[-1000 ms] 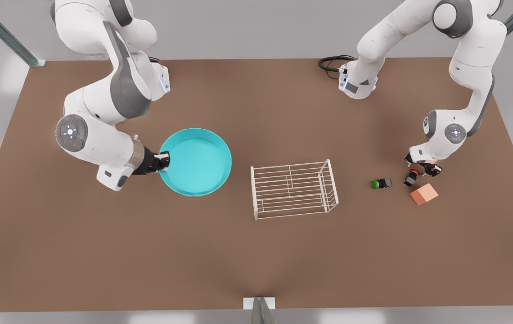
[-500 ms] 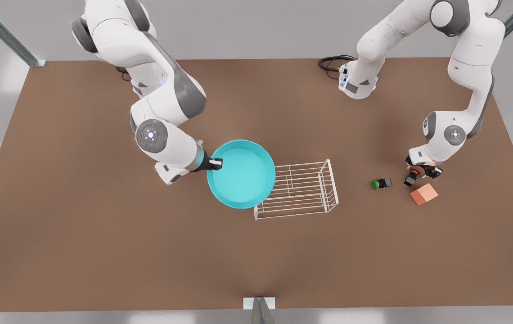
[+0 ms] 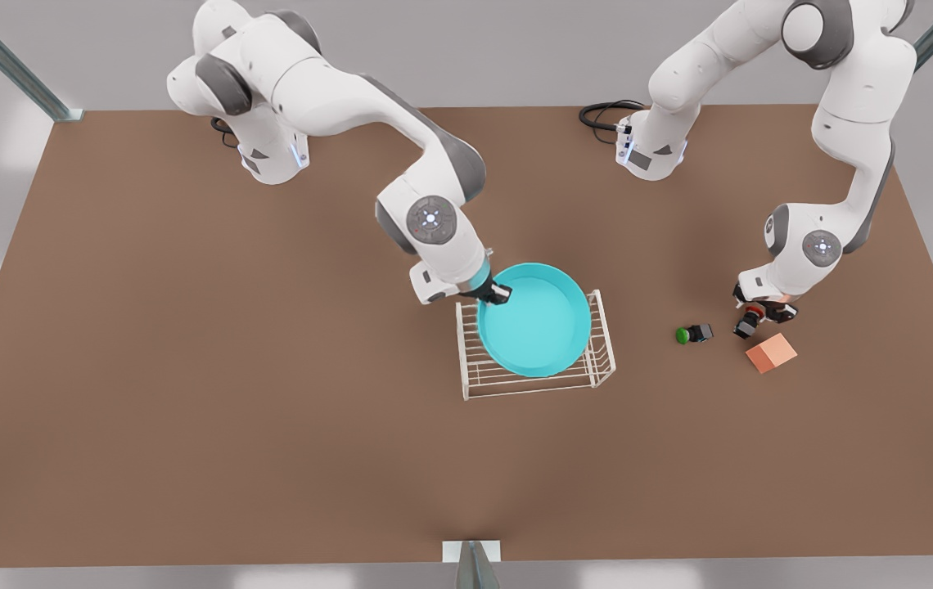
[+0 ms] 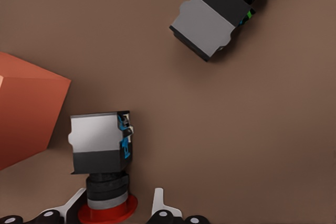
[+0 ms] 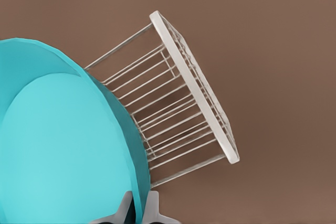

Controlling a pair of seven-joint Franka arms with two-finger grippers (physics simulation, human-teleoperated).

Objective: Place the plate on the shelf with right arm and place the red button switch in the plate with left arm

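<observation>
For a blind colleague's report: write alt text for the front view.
The right end effector holds the turquoise plate by its rim over the white wire shelf. At the front view's right, the left end effector is at the red button switch.

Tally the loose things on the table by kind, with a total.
Plate: 1
Wire shelf: 1
Button switches: 2, red and green
Orange cube: 1
Total: 5
</observation>
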